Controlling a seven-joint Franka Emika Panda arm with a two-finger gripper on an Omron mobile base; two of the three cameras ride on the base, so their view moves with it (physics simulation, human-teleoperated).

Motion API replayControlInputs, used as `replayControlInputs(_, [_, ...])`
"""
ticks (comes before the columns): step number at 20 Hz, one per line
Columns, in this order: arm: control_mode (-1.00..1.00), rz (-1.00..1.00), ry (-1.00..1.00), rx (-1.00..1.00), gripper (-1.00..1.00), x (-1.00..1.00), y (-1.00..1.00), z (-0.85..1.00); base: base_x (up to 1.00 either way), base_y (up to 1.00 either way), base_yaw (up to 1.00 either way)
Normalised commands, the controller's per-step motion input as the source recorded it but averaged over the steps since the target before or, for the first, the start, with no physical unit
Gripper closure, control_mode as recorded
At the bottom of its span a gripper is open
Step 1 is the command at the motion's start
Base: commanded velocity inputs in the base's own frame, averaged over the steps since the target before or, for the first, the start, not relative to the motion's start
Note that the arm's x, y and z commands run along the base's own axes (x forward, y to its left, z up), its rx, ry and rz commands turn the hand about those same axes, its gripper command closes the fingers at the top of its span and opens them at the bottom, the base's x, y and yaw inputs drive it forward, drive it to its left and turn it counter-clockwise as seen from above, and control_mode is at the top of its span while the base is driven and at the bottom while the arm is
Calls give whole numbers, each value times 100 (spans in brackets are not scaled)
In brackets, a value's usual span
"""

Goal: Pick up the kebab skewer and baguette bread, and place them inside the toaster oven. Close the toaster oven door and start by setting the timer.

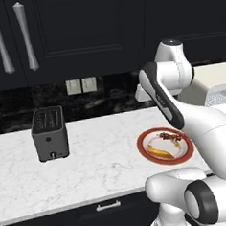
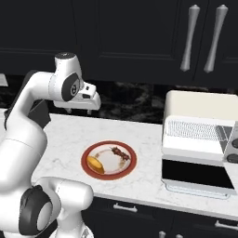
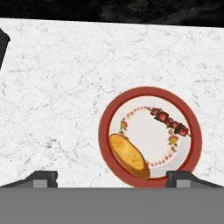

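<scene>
Fingertips [image 3: 43,178] sit wide apart at the bottom of the hand view w/ nothing between them; gripper [image 3: 112,179] is fully spread, holding nothing, and hangs above the counter [image 3: 57,87] looking down on the red-rimmed plate [image 3: 105,127]. On the plate: baguette bread [image 3: 128,156] along the near-left rim, kebab skewer [image 3: 169,122] on the far-right side, tilted; the two lie apart, not touching. Bare marble all round the plate, esp. to its left and far side, so plenty of free room. In the right base view the hand [image 2: 88,100] is held out roughly level above the counter, far-left of the plate, arm folded up and over from the base. Same view has the toaster oven [image 2: 200,135] at the right end of the counter, well apart from the plate, w/ the toaster oven door [image 2: 197,174] dropped open at the front and a wire rack visible inside. Left base view adds the dark slot toaster [image 1: 49,133] standing well left of the plate, w/ open marble between; the arm covers the plate's right edge there.
</scene>
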Motion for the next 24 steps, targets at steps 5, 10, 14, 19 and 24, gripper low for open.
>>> replayControlInputs(5, [100, 0, 0, 0, -100, 0, 0, 0, 0, -57, 0])
replayControlInputs(10, [100, 0, 0, 0, -100, 0, 0, 0, 0, -47, 0])
replayControlInputs(14, [100, 0, 0, 0, -100, 0, 0, 0, 0, -44, 0])
replayControlInputs(19, [100, 0, 0, 0, -100, 0, 0, 0, 0, -36, 0])
replayControlInputs(24, [100, 0, 0, 0, -100, 0, 0, 0, 0, -4, 0])
